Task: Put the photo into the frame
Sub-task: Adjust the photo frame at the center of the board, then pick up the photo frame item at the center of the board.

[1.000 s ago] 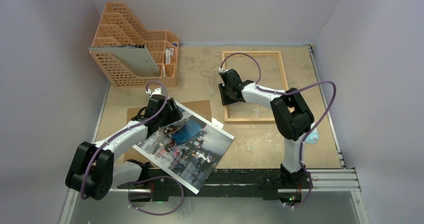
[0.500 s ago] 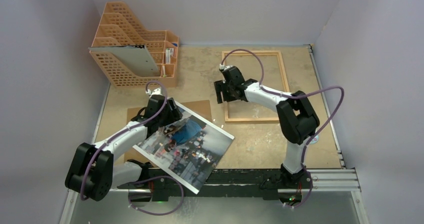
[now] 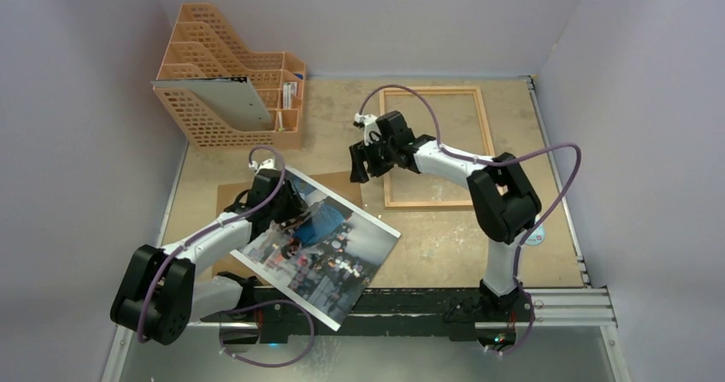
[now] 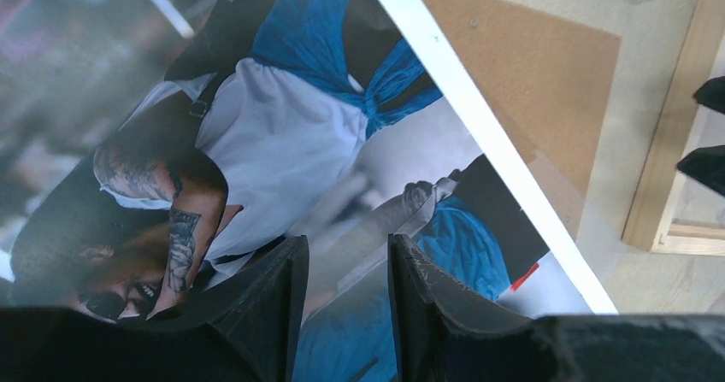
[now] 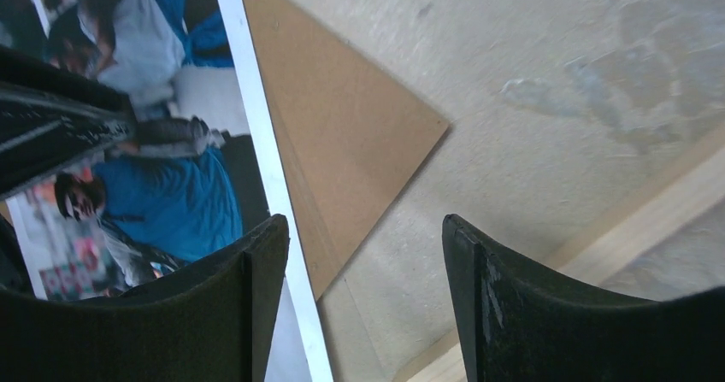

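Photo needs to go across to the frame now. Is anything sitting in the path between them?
Yes. The right gripper hangs open over the gap, beside the left rail of the frame. The corner of the brown backing panel also pokes out from under the photo toward the frame.

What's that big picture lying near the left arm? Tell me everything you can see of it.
The large glossy rectangular photo shows a street scene with people, one in a blue shirt, inside a thin white border. It lies skewed on the tan table, its far corner overlapping a brown hardboard panel, its near corner jutting past the table's edge. The left gripper is at its surface, fingers narrowly apart; actual contact is unclear.
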Motion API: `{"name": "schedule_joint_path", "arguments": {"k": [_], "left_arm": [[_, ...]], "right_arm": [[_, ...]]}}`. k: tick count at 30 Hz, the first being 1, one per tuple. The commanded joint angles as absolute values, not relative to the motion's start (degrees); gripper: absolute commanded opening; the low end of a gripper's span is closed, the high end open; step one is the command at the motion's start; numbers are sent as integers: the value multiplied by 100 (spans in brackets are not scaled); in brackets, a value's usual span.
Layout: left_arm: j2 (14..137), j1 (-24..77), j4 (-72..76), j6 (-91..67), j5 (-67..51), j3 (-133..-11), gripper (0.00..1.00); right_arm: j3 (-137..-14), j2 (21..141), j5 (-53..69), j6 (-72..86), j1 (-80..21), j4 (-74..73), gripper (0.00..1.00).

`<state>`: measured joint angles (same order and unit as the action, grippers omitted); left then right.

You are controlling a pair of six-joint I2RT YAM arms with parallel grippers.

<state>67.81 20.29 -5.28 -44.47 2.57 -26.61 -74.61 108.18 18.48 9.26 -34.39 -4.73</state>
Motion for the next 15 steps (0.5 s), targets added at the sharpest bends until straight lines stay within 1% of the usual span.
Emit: {"name": "schedule_joint_path", "arguments": {"k": [1, 5, 8, 15], "left_arm": [[6709, 2004, -358, -4537, 168, -2519, 40], [6747, 2004, -398, -4574, 175, -2458, 38], [6782, 2004, -517, -4625, 265, -2439, 38], [6964, 2012, -509, -4694, 421, -2188, 38]], "right_arm": [[-7551, 10950, 2501, 461, -3521, -766, 68], [-7615, 11118, 2337, 408, -3580, -975, 67], [-7615, 11155, 2145, 396, -3652, -1111, 71], [-7600, 11296, 2083, 366, -3809, -1339, 72]]}}
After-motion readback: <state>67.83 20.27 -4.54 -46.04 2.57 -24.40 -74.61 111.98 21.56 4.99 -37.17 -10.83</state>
